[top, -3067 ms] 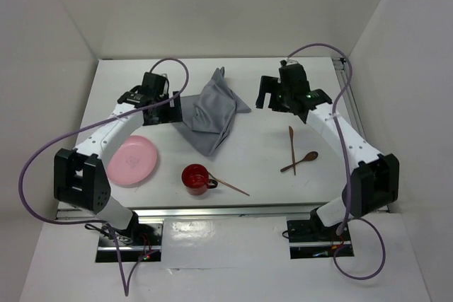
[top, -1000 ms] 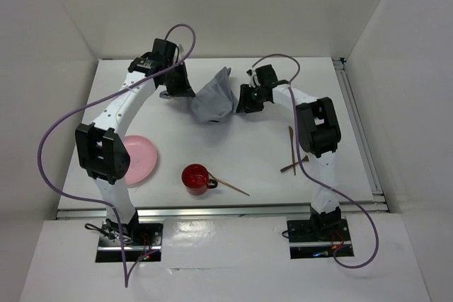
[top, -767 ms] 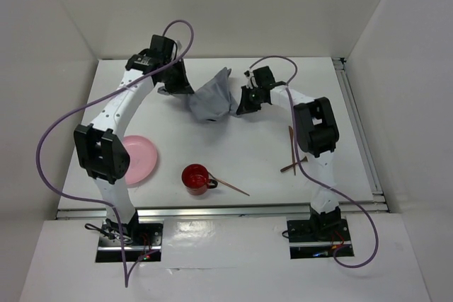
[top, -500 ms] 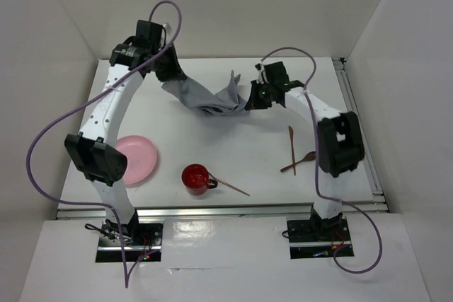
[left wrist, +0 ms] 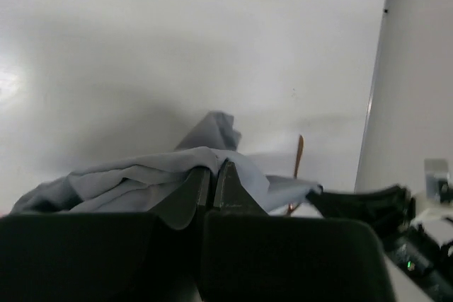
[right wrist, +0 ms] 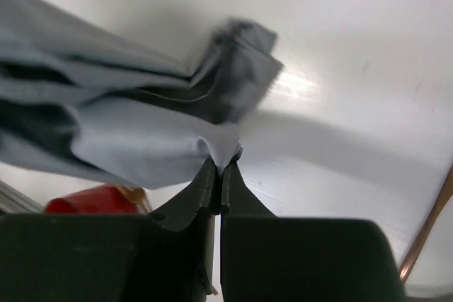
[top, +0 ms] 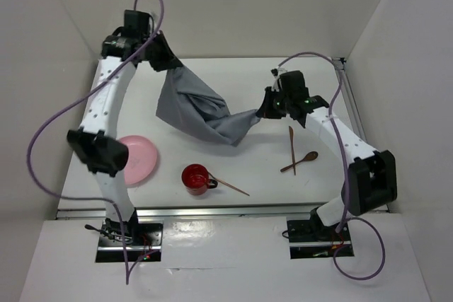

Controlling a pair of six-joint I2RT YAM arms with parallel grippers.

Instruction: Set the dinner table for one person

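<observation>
Above the matte white dinner table [top: 255, 167], left gripper [left wrist: 214, 170] and right gripper [right wrist: 221, 165] clamp grey cloth [top: 191, 100].

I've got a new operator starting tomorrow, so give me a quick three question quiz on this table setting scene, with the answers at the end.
1. True or false: the crumpled grey fabric cloth lies flat on the large white matte tabletop.
2. Which thing sits nearest the round pink plastic plate? A) the red plastic cup with a handle B) the brown wooden spoon C) the aluminium rail
3. Fill in: the left arm's fingers and the right arm's fingers are both shut on the ____.
Key: 1 false, it is held up between the two arms; 2 A; 3 grey cloth.
</observation>
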